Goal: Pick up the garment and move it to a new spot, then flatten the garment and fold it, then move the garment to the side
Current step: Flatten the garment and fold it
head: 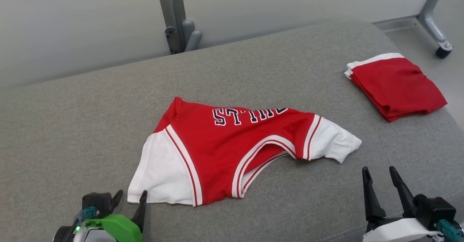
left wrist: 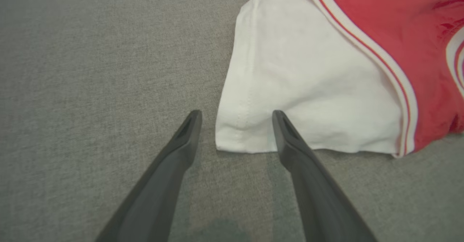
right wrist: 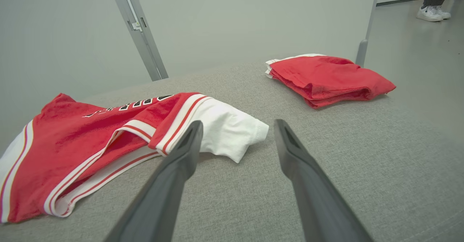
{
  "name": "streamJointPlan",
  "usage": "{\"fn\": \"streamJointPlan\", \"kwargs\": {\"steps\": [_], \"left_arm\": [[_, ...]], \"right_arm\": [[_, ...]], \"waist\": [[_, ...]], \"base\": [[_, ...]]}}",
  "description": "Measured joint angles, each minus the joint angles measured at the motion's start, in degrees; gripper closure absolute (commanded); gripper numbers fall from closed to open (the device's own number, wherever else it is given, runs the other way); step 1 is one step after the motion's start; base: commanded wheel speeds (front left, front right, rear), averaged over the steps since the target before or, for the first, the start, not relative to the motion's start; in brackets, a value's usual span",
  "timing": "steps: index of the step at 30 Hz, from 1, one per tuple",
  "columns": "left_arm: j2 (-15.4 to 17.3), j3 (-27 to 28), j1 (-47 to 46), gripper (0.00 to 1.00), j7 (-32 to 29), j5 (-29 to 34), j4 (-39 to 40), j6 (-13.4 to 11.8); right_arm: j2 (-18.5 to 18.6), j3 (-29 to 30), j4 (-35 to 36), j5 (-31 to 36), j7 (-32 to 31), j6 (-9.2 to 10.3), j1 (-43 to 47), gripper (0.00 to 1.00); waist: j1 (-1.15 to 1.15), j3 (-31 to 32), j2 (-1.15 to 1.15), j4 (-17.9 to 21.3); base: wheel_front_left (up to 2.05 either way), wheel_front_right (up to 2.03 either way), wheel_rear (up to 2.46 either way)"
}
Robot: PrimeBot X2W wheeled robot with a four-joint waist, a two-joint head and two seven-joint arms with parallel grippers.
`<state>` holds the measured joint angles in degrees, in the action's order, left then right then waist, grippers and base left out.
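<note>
- Red and white, the garment (head: 217,151) lies spread but rumpled near the middle of the grey fabric surface (head: 90,126). Its neck opening faces the robot and its dark lettering reads upside down in the head view.
- The left gripper (head: 132,194) sits at the hem of the nearer white sleeve (left wrist: 308,90), jaws spread wide and holding nothing. The sleeve's corner lies between its fingers (left wrist: 188,133); whether they touch the cloth cannot be told.
- The right gripper (head: 379,170) is also wide apart and empty, just short of the other sleeve (right wrist: 232,133).
- A folded red cloth (head: 397,88) rests at the surface's far right, well apart from the garment.
- Behind stands a grey metal post (head: 174,13); a person's white shoes (right wrist: 433,13) are on the floor.
</note>
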<state>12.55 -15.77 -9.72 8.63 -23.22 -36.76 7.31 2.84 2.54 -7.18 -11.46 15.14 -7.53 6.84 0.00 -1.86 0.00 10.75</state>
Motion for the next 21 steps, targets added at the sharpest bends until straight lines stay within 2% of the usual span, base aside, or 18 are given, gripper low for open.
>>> {"fn": "streamJointPlan", "kwargs": {"steps": [6,7,8,9,14,21], "left_arm": [[1.27,0.23,-3.52,0.0,-3.35,-0.97,-6.38,-0.08],[1.29,0.24,-4.03,0.2,-3.53,-1.3,-6.84,-0.08],[1.29,0.11,-4.41,0.88,-3.69,-1.6,-7.2,-0.08],[1.3,-0.19,-4.55,1.0,-4.05,-1.98,-7.45,-0.07],[1.21,-2.65,-5.0,1.0,-4.55,-4.12,-6.71,0.07],[1.59,-7.31,-4.09,1.0,-7.26,-10.56,-1.91,0.07]], "right_arm": [[-0.01,-0.02,-0.08,-0.85,-0.01,0.0,-0.42,0.0],[0.0,0.02,-0.09,-1.07,0.0,0.0,-0.49,0.0],[0.0,0.07,-0.09,-1.14,0.0,0.0,-0.53,0.0],[-0.01,0.14,-0.11,-1.24,-0.01,0.0,-0.53,0.0],[0.0,0.48,-0.44,-1.87,-0.01,0.0,-0.54,0.0],[-0.01,0.34,-0.78,-2.07,0.0,0.0,-1.1,0.0]], "waist": [[0.0,-1.92,0.0,1.99],[0.0,-2.21,0.0,2.2],[0.0,-2.46,0.0,2.37],[0.0,-2.67,0.0,2.49],[0.0,-3.04,0.0,1.99],[0.0,-2.91,0.0,0.48]], "base": [[0.0,0.0,0.0],[0.0,0.0,0.0],[0.0,0.0,0.0],[0.0,0.0,0.0],[0.0,0.0,0.0],[0.0,0.0,0.0]]}}
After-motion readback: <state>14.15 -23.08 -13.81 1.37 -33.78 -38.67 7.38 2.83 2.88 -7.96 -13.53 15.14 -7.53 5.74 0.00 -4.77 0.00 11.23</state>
